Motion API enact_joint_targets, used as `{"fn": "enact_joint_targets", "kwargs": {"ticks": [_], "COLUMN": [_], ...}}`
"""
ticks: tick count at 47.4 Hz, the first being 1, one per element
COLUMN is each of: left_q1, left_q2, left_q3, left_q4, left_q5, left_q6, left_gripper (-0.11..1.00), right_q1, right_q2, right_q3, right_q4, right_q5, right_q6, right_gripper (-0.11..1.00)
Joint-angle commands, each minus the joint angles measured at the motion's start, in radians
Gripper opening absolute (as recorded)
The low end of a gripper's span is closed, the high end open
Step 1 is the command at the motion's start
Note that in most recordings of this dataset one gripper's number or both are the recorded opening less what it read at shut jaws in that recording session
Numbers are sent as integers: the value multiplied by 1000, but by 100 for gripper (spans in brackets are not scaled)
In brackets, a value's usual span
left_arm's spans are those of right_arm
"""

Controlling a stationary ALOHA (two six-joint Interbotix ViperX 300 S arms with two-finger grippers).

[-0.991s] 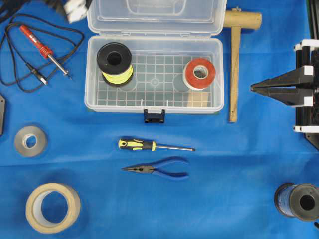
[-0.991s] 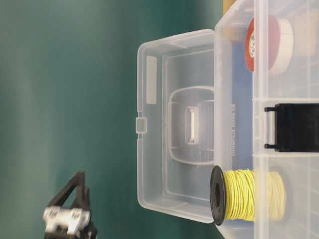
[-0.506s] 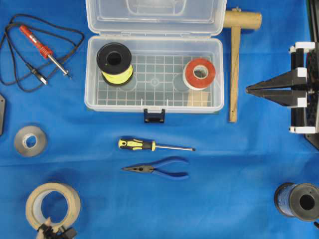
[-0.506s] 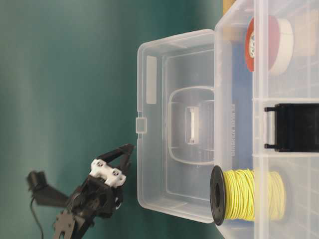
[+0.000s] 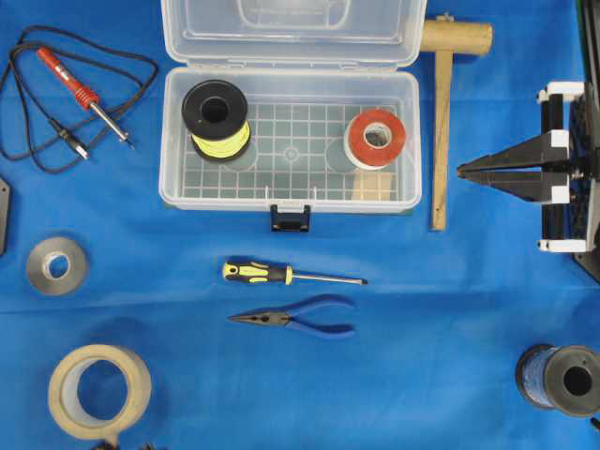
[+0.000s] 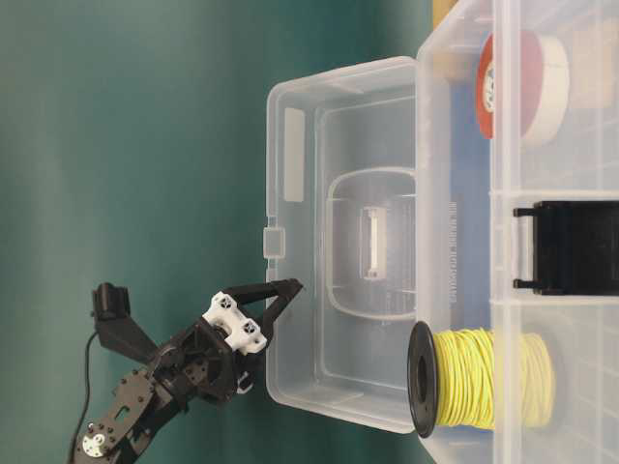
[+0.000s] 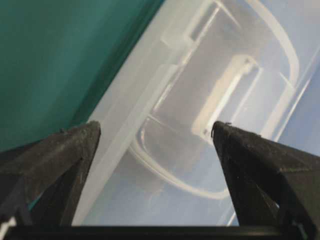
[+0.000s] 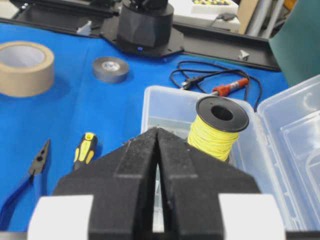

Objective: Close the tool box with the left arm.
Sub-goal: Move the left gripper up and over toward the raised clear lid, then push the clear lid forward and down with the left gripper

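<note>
**A:** Any writing I can read? One line of small print runs along the tool box (image 6: 455, 261) wall in the table-level view, too fine to make out.

**B:** Where's the box itself?

**A:** At the far middle of the blue counter (image 5: 422, 375), lid (image 6: 338, 242) swung fully back. Inside sit a yellow wire spool (image 5: 216, 120) and a red tape roll (image 5: 376, 138). The black latch (image 5: 291, 217) hangs at the front.

**B:** And my left hand?

**A:** The left hand (image 6: 276, 295) shows only from table level and its own camera (overhead misses it). Its fingers are spread wide, empty, tips right by the lid's edge; touching or not, I cannot tell.

**B:** The right one?

**A:** The right hand (image 5: 464, 172) is at the right edge, fingers pressed together on nothing, just beside the wooden mallet (image 5: 442, 112). Nearer me lie a screwdriver (image 5: 291, 275), pliers (image 5: 295, 321) and masking tape (image 5: 98, 391); a soldering iron (image 5: 82, 94) lies at the far left.
</note>
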Motion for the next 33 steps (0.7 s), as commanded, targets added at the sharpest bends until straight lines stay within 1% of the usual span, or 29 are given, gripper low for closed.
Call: {"fn": "enact_joint_targets", "kwargs": {"ticks": [1, 17, 33], "left_q1": [-48, -172, -245], "left_q2": [-32, -101, -238], "left_q3": [-25, -5, 64], "left_q4": [-3, -3, -5], "left_q5": [23, 130, 176], "left_q6": [2, -44, -89], "left_gripper": [94, 94, 94], "right_q1": [-2, -2, 0], "right_q2": [6, 8, 8], "right_q3": [-17, -15, -15], "right_q4": [2, -2, -5], "right_q5": [-8, -9, -11], "right_q6": [2, 0, 0], "right_gripper": [0, 0, 0]}}
